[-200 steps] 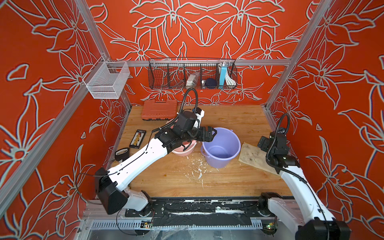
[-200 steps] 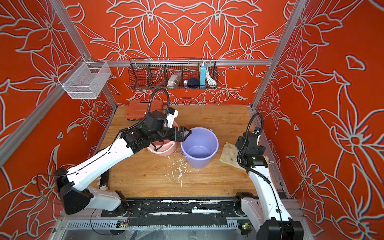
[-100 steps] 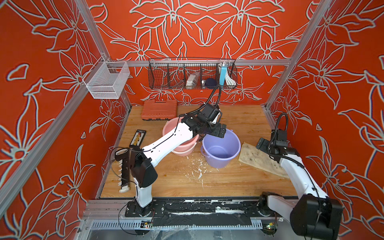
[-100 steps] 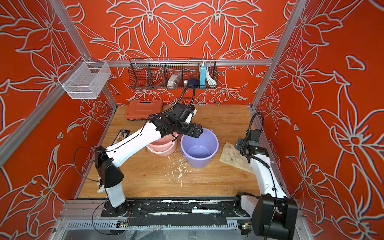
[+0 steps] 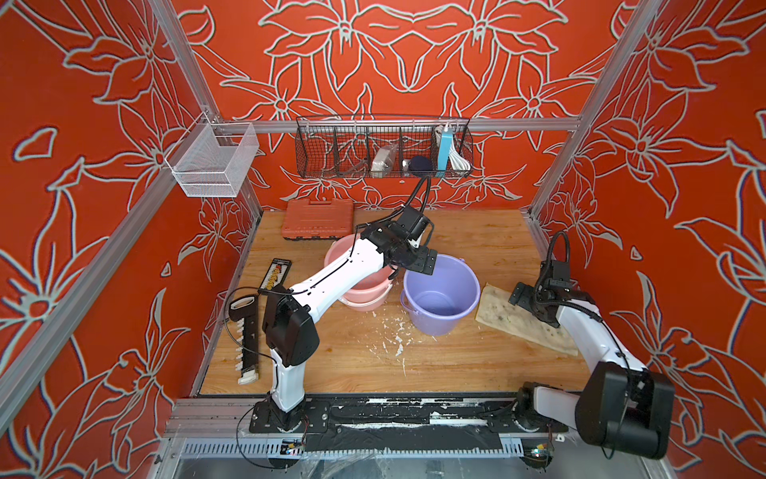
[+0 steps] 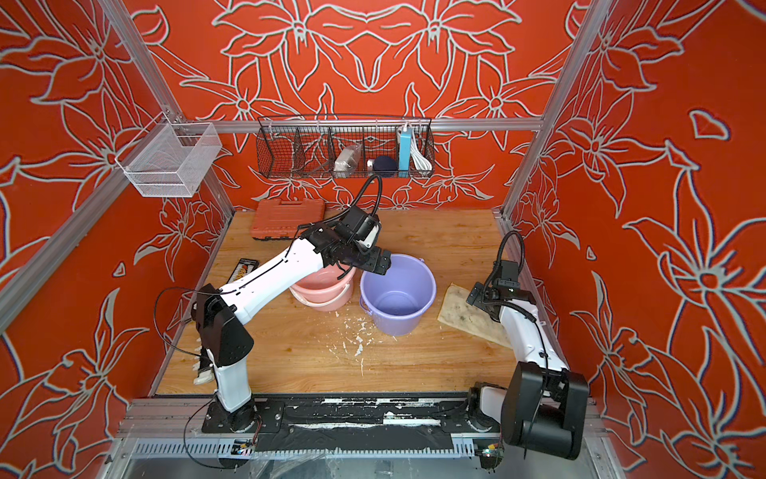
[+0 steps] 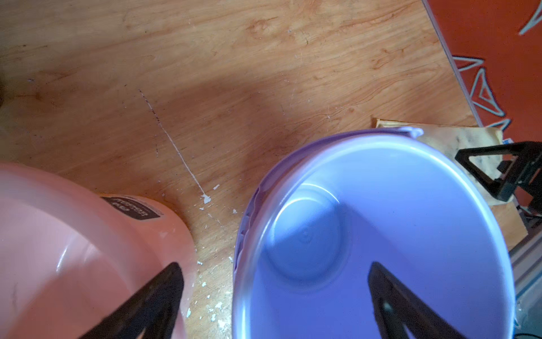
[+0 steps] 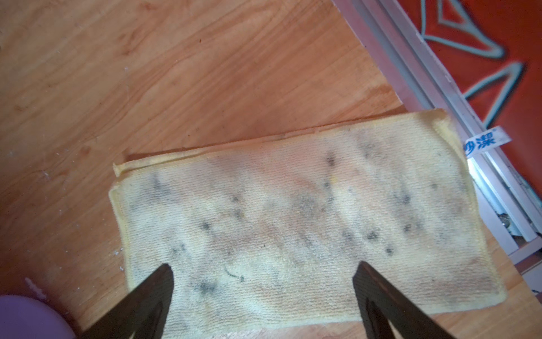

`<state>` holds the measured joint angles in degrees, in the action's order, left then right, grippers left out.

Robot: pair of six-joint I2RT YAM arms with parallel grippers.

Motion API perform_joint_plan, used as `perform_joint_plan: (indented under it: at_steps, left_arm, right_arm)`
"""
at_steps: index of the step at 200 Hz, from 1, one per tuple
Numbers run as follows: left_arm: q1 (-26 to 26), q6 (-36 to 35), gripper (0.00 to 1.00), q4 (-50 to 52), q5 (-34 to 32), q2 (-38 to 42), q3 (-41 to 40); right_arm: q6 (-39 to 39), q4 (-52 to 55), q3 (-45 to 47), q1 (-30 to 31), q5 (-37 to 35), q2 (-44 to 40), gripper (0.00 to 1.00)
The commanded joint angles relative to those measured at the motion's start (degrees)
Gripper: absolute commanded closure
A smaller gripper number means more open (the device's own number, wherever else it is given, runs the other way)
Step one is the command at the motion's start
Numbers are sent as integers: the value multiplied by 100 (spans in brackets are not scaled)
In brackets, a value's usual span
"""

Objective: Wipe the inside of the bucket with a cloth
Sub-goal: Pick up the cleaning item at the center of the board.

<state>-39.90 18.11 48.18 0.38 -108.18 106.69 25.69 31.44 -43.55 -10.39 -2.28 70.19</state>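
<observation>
right gripper (image 8: 264,264) (agape) above cloth (image 8: 293,190)

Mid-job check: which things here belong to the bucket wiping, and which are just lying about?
In the job: cloth, purple bucket (likely target), left gripper open at its rim, right gripper open over the cloth.
Lying about: pink bucket, orange tool case, black wire basket, white mesh basket.

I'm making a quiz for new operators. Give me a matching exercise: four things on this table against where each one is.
1. purple bucket
2. pink bucket
3. cloth
4. orange case

A. flat under the right gripper
B. at the back of the table
C. partly hidden by the left arm
D. upright, empty, next to the cloth

Pairs: 1-D, 2-C, 3-A, 4-B
</observation>
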Motion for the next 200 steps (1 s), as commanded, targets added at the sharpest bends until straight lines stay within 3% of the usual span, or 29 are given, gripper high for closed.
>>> perform_joint_plan:
  at_steps: [1, 75, 144, 200]
  left_arm:
    - [-27, -2, 7, 174, 120, -117, -102]
    - [-26, 77, 25, 276, 264, -316, -219]
    - [-27, 153, 52, 306, 291, -382, -259]
    - [-27, 161, 63, 479, 297, -356, -136]
  right_arm:
    - [129, 168, -143, -59, 63, 189, 3]
    - [108, 229, -116, -281, -62, 497, 3]
    - [-82, 266, -211, -607, -26, 880, 3]
    - [-171, 279, -295, -685, -88, 1069, 3]
